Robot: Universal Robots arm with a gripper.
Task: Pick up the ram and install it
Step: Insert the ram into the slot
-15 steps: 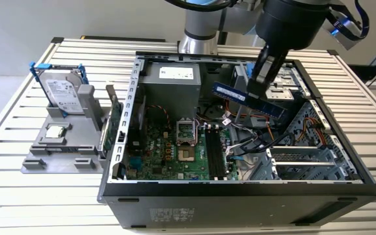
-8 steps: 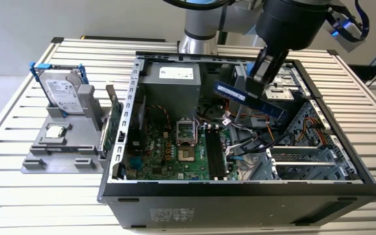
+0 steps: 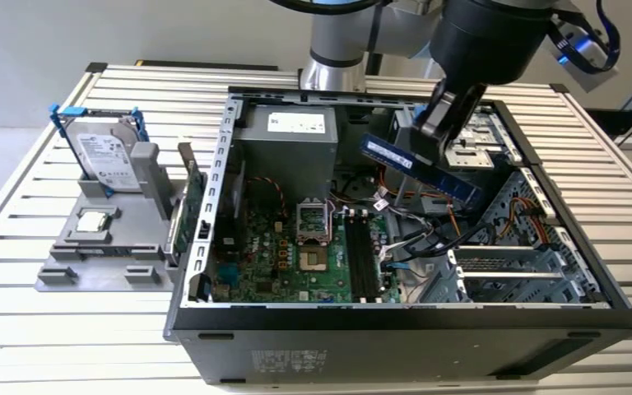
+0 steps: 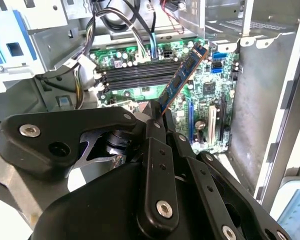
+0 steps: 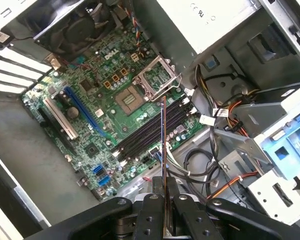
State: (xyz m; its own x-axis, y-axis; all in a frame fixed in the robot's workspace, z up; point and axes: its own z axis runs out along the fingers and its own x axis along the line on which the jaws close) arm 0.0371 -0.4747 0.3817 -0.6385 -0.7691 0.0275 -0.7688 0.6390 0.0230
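Now, the hand [image 5: 163,196] is clamped narrow near the middle of the ram [image 4: 181,79]. The stick is in the air over the open PC case [image 3: 404,317], tilted in the exterior view, and clear of the mobo [image 3: 283,247] as far as I can tell. I can't see the actual grip point, as black finger links cover it in both wrist views. The first wrist view gives the ram edge-on, a thin line. The arm's upper part is cut off at the exterior frame top.

Black mem slots [image 5: 149,129] lie beside the CPU socket [image 5: 133,97]. Room: the case top is open, but the cable bundle [image 3: 431,239] and drive bay [image 3: 480,148] crowd the slot side.

On the desk [image 3: 20,329], well apart toward the exterior view's left:
- hard drive [image 3: 108,156] upright in the grey holder [image 3: 75,267]
- small chip [image 3: 95,220] flat
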